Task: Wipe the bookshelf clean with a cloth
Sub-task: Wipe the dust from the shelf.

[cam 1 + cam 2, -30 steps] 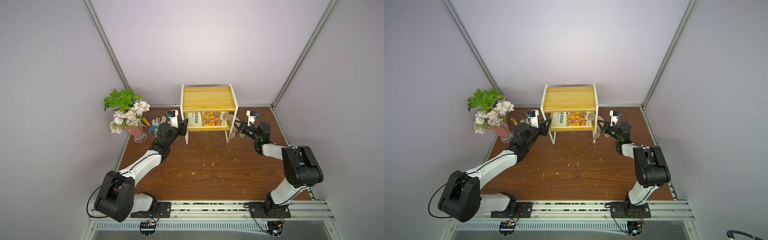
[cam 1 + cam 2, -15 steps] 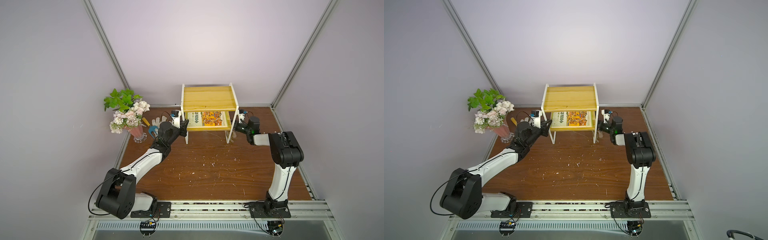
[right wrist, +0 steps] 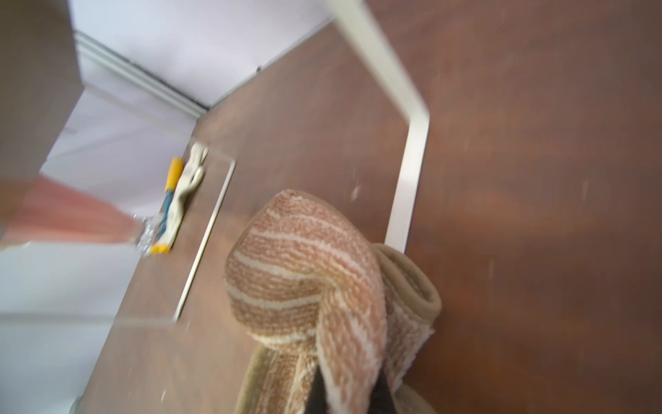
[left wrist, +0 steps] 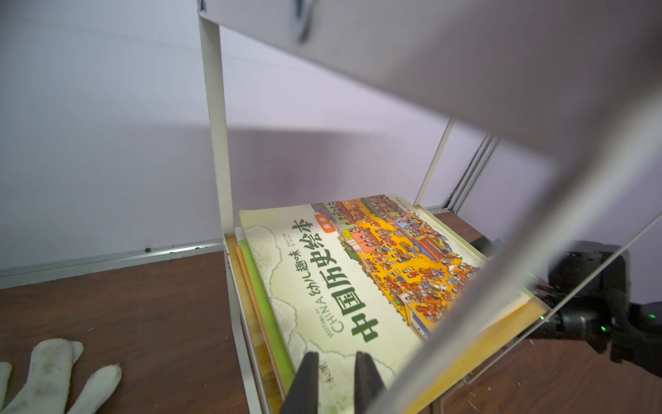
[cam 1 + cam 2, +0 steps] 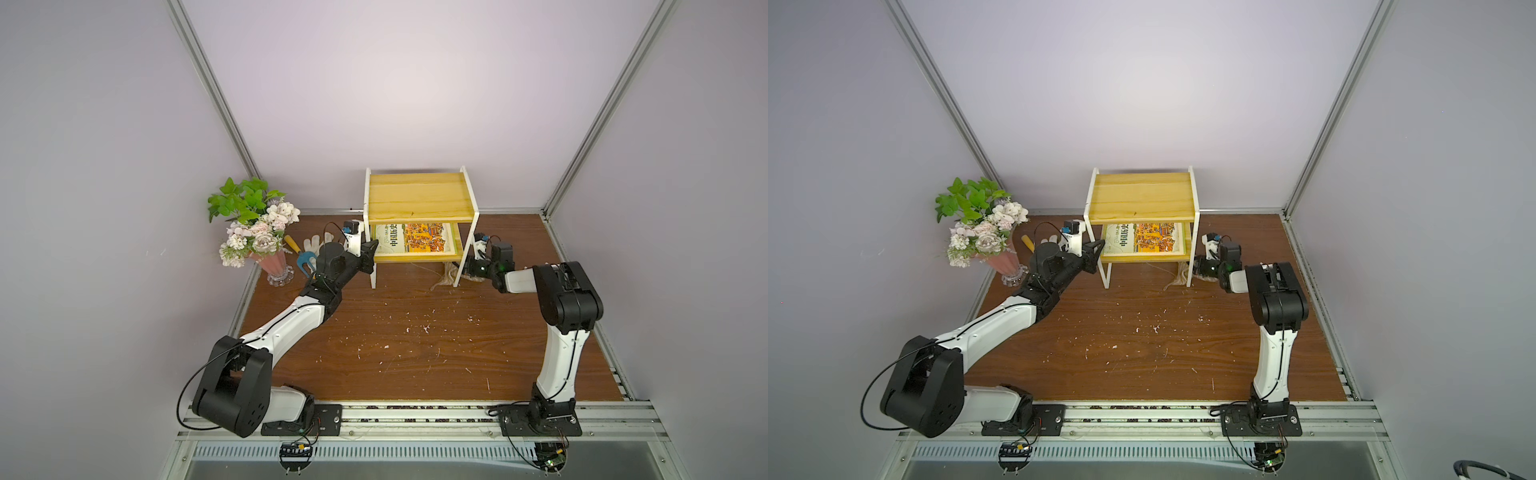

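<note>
Left wrist view is showing the left end effector (image 4: pixel 336 380) hovering at the left end of the lower board of the bookshelf (image 5: pixel 419 197). Its fingers are standing a narrow gap apart over a book (image 4: pixel 358 286) corner, and I cannot tell whether they are pinching anything.

Further right, the cloth (image 3: pixel 304 269) is hanging bunched by the shelf's right front leg, low near the tabletop (image 5: pixel 415 353). The fully closed right end effector (image 3: pixel 349 398) is clamping it.

Both boards are lying up and leftward of the cloth, long axis running side to side, so the right arm is nearer.

Counting: one bookshelf, two boards, one cloth, one glove (image 4: pixel 53 372).
</note>
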Controlling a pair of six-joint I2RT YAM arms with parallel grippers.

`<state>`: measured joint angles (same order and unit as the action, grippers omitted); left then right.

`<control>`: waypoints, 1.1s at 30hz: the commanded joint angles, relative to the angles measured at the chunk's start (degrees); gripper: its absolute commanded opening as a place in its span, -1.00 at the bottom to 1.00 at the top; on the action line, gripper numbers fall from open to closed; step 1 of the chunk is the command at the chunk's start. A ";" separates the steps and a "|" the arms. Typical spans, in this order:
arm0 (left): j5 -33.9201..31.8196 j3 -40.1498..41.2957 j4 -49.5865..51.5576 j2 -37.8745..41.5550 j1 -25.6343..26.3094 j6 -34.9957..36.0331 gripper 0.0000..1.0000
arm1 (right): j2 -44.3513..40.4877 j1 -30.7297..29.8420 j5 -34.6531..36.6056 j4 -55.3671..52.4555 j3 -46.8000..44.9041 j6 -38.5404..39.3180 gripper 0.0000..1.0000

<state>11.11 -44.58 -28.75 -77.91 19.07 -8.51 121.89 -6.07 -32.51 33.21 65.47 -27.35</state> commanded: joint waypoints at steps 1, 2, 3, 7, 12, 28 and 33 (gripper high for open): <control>-0.73 -1.82 3.87 -1.20 -0.25 0.49 -1.00 | 5.09 1.35 5.42 -0.06 14.11 -5.98 -1.00; -0.50 -2.23 4.43 -1.39 -0.26 0.82 -1.00 | 5.30 1.75 4.08 0.10 17.33 -8.95 -1.00; -0.24 -2.57 5.02 -1.57 -0.26 1.16 -1.00 | 4.01 1.91 2.33 1.99 18.53 -10.38 -1.00; 0.29 -2.44 4.99 -1.70 -0.35 1.67 -1.00 | -6.40 2.59 13.02 2.82 13.61 -9.30 -1.00; 0.40 -2.26 4.15 -2.14 -0.35 1.57 -1.00 | 2.11 2.47 14.28 6.54 17.82 -11.66 -1.00; -0.78 1.59 4.05 3.77 -0.44 -2.39 -0.03 | -16.64 8.13 17.05 3.48 -8.99 5.07 -1.00; -1.35 6.61 7.29 13.17 -0.29 -3.17 0.30 | -38.21 8.56 29.60 1.65 -30.97 12.50 -1.00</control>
<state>9.85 -39.79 -23.46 -70.00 19.03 -10.70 89.69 3.46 -11.88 36.03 41.89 -20.64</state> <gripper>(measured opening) 0.641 0.079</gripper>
